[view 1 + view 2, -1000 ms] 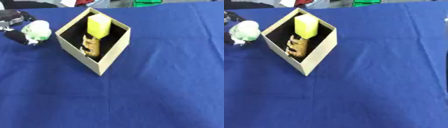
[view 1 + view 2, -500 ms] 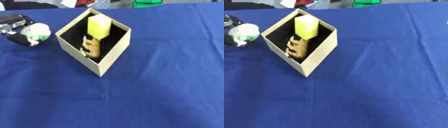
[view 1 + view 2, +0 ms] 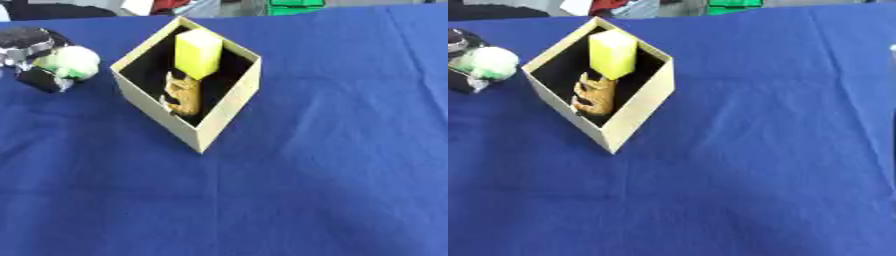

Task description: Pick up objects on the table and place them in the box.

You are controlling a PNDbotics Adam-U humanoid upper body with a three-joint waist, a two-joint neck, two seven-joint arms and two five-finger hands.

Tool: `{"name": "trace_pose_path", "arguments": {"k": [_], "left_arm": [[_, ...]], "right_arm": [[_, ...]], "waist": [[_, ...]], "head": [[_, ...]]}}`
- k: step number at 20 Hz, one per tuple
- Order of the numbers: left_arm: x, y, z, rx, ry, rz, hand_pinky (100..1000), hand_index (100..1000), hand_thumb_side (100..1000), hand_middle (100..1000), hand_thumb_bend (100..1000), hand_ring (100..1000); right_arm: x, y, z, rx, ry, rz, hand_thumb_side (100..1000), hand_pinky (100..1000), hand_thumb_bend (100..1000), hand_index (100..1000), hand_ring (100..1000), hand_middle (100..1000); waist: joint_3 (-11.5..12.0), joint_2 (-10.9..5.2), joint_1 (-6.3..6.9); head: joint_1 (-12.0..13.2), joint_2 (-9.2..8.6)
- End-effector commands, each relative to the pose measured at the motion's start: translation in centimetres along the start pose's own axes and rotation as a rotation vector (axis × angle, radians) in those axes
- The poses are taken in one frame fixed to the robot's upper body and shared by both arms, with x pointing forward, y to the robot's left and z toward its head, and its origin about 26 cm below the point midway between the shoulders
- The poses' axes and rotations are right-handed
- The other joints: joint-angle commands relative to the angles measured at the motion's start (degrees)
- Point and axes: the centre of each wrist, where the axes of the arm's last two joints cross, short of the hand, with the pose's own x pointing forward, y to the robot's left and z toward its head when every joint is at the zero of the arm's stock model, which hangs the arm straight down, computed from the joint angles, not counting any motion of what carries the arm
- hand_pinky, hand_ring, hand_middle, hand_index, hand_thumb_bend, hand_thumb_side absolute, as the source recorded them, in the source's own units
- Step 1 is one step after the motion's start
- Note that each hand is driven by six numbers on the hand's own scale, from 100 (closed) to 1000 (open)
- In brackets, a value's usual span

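Left robot hand (image 3: 35,55) round a white-green object (image 3: 70,62), beside the box (image 3: 214,130).

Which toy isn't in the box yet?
The fluffy white and green toy, held in the left hand beside the box. The yellow block and the brown animal are already inside.

Box (image 3: 214,131): tan cardboard, open top, dark inside, turned corner-on to the camera, on the blue cloth left of centre.
Yellow block (image 3: 198,53): a cube, upright, in the far part of the box.
Brown animal figure (image 3: 184,94): small and orange-brown, in the box just in front of the block.
Green-and-white ball (image 3: 70,63): pale and rounded, left of the box, apart from it, in the left hand (image 3: 31,55), whose fingers curl round it.
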Motion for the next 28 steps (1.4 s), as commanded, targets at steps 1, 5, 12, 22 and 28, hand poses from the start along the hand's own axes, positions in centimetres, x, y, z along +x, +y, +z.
{"name": "trace_pose_path", "arguments": {"k": [1,5,12,22,28], "left_arm": [[-0.5,1.7,0.8,0.043,0.011,-0.011,756,816,260,728,100,757],[-0.4,1.8,0.8,0.078,0.02,0.005,710,760,211,660,100,703],[0.3,2.8,1.0,0.164,0.014,0.012,676,719,237,613,100,660],[3.1,5.4,1.5,0.312,-0.079,0.043,639,685,288,571,100,619],[6.9,6.9,2.0,0.395,-0.205,0.035,628,695,332,578,100,609]], "right_arm": [[0.5,-0.8,-0.3,-0.033,-0.022,0.005,759,928,100,917,984,784],[0.5,-0.8,-0.2,-0.034,-0.02,0.005,760,928,100,917,985,784],[0.6,-0.7,0.0,-0.032,-0.017,0.002,757,929,100,917,986,783],[0.6,-0.6,0.3,-0.03,-0.016,0.0,752,930,100,914,986,783],[0.7,-0.4,0.5,-0.029,-0.016,-0.003,750,930,100,913,986,783]], "waist": [[0.13,-2.0,-0.03],[0.16,-2.24,-0.09],[0.52,-2.66,-0.06],[0.61,-3.69,0.11],[0.63,-4.47,0.35]], "head": [[-0.19,0.14],[-0.25,0.22],[-0.48,0.65],[-0.89,1.1],[-0.99,1.18]]}}
